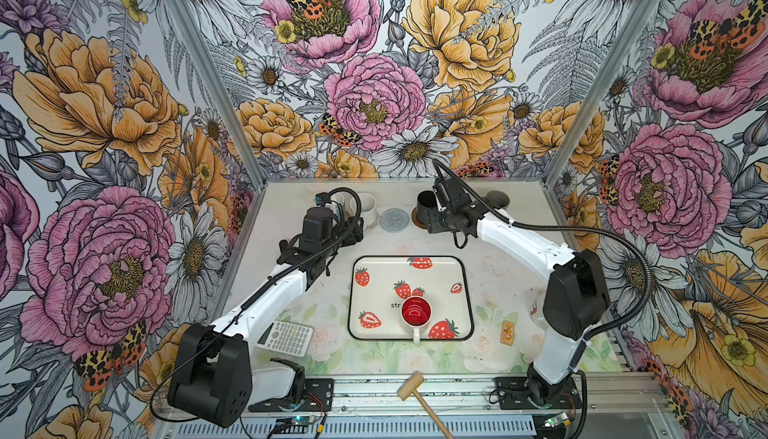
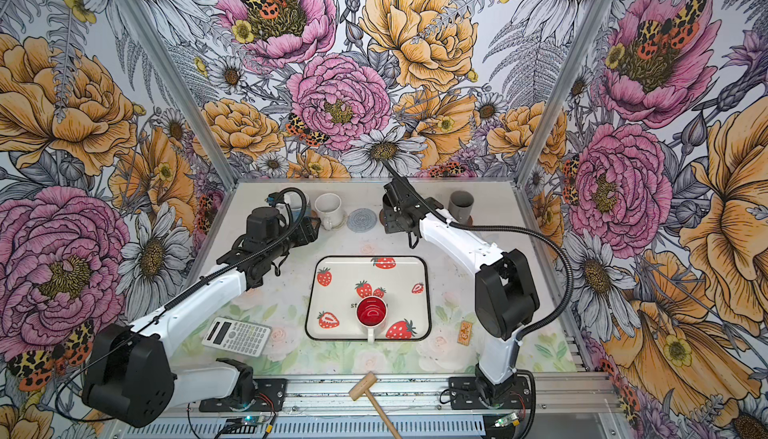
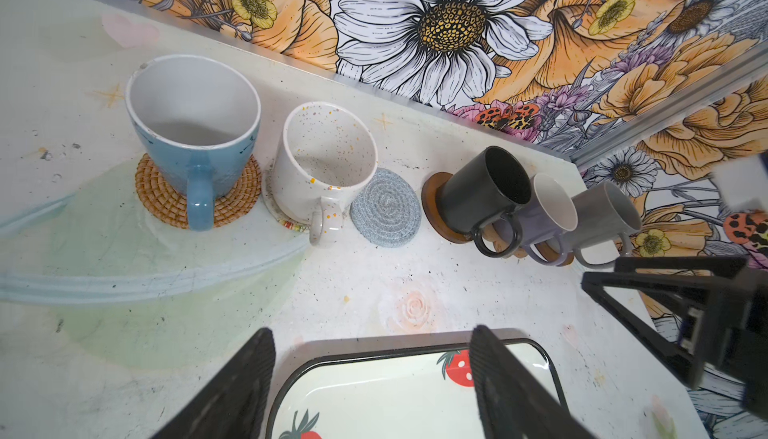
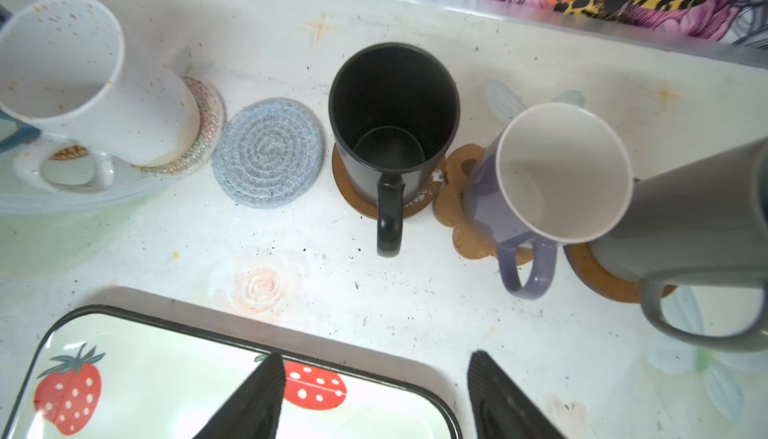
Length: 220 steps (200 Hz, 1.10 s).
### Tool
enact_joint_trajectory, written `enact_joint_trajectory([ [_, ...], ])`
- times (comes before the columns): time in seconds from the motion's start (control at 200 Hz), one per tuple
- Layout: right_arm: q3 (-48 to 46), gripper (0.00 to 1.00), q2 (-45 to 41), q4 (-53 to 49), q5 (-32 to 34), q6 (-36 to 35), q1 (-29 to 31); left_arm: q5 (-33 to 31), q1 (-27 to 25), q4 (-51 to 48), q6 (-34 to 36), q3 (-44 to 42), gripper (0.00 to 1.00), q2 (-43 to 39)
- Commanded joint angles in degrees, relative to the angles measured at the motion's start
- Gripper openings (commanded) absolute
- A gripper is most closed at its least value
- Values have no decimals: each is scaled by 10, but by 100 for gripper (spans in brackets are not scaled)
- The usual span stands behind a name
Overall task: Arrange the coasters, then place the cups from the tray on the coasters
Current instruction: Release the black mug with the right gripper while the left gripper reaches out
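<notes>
The strawberry tray (image 1: 440, 275) holds one white cup with a red inside (image 1: 416, 311). Along the back wall stand a light blue cup (image 3: 195, 125) on a tan woven coaster (image 3: 160, 196), a speckled white cup (image 3: 324, 162) on a beige coaster (image 4: 208, 125), a bare grey-blue coaster (image 4: 268, 152), a black cup (image 4: 392, 117) on a brown disc (image 4: 345, 183), a lavender cup (image 4: 552, 175) on the paw coaster (image 4: 446, 196), and a grey cup (image 4: 698, 216) on a brown disc (image 4: 590, 270). My left gripper (image 3: 372, 333) and right gripper (image 4: 376, 356) hang open and empty over the tray's far edge.
A grey calculator (image 1: 285, 337) lies left of the tray near the front. A wooden mallet (image 1: 415, 391) rests on the front rail. A small orange card (image 1: 507, 332) lies right of the tray. Walls close in the back and both sides.
</notes>
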Motion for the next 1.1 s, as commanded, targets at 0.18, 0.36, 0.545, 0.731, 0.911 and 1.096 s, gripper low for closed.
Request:
enact_joint_trajectory([
  [0.18, -19, 72, -114, 65, 109, 58, 55, -52, -16, -59, 3, 9, 75, -63],
  [0.36, -109, 71, -173, 105, 133, 110, 64, -106, -69, -102, 20, 31, 75, -118],
  [0.545, -181, 71, -226, 151, 143, 135, 64, -135, -133, -122, 29, 59, 75, -152],
  [0.731, -220, 71, -265, 172, 140, 148, 64, -151, -188, -157, 47, 101, 75, -152],
  [0.911, -258, 71, -302, 185, 147, 159, 64, -159, -261, -218, 59, 143, 75, -130],
  [1.096, -282, 71, -332, 194, 147, 161, 64, -189, -354, -279, 63, 175, 75, -92],
])
